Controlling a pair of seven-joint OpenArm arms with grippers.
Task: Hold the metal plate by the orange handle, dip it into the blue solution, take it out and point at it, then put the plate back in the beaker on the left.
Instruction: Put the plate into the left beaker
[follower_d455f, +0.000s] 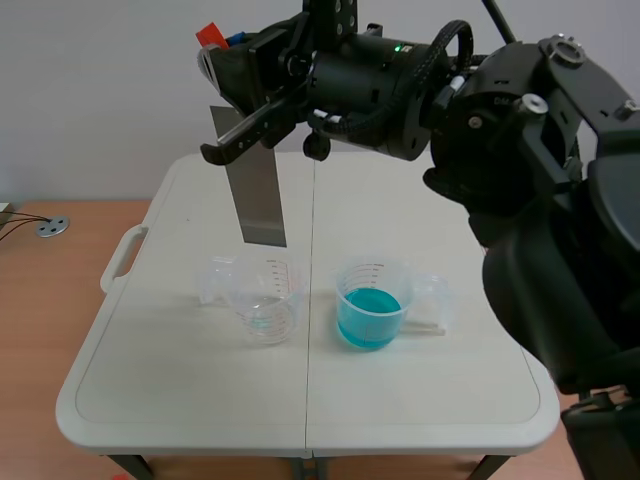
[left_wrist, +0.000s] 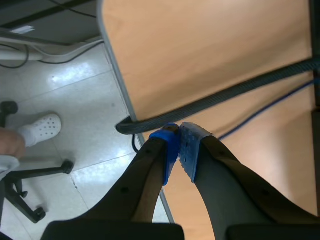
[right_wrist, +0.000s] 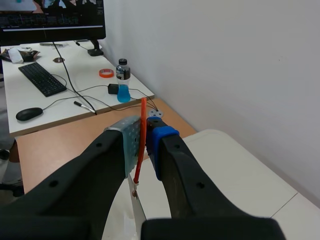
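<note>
The metal plate looked thin, stiff and slippery, best held by its orange handle. It hung over the left beaker, the right end effector squeezed on that handle; the left end effector was closed, empty.

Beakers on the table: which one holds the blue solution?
The beaker on the right, part-filled with bright blue liquid; the left beaker is clear and nearly empty.
</note>
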